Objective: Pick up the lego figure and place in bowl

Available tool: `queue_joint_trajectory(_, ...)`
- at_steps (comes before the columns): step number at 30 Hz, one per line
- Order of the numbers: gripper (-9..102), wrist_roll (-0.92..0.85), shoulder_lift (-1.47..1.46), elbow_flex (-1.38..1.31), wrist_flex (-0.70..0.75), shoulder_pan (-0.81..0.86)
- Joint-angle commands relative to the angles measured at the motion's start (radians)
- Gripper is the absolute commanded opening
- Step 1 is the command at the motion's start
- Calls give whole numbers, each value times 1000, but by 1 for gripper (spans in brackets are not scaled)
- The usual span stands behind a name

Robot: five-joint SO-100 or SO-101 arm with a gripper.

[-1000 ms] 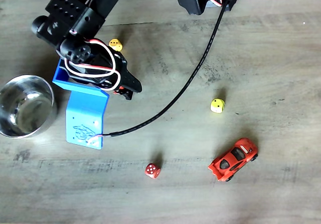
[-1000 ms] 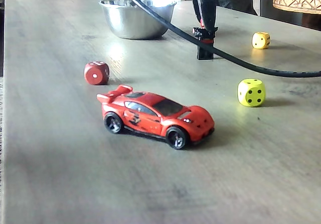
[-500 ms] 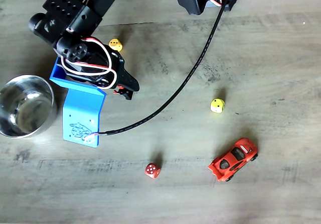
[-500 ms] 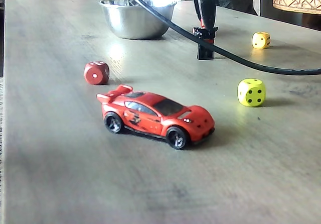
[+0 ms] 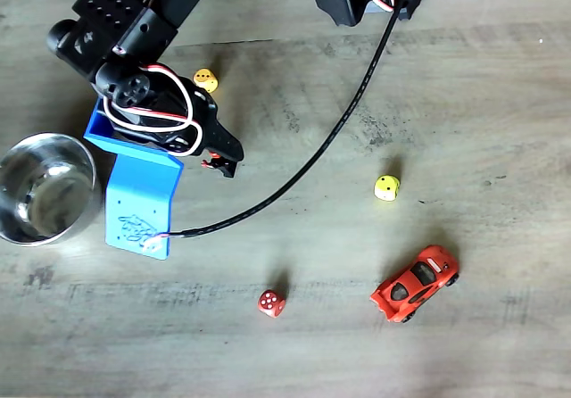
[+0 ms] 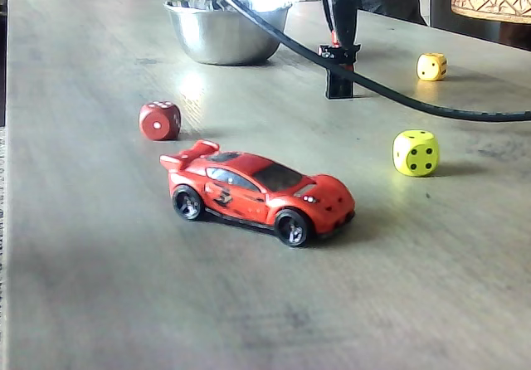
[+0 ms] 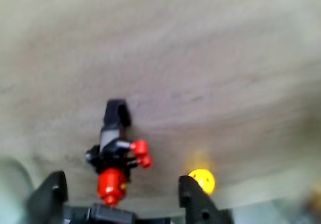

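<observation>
My black two-finger gripper (image 7: 118, 194) has lifted slightly and swung toward nine o'clock in a fixed view, jaws open around the tiny black lego figure with a red head (image 7: 114, 156). That suggests carrying has not begun. The shiny round steel bowl (image 5: 85, 161) at nine o'clock looks empty.

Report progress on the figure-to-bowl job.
Done: the gripper has reached the figure, which sits between its fingers in the wrist view. In hand: the grasp; a firm grip is still to come. Left: carry it to the bowl and drop it in.
</observation>
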Motion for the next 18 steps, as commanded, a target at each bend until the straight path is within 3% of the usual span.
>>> queue_joint_trajectory(1, 26, -6, 5, -46, -57, 8)
queue_joint_trajectory(18, 26, -6, -43, -23, -95, -5)
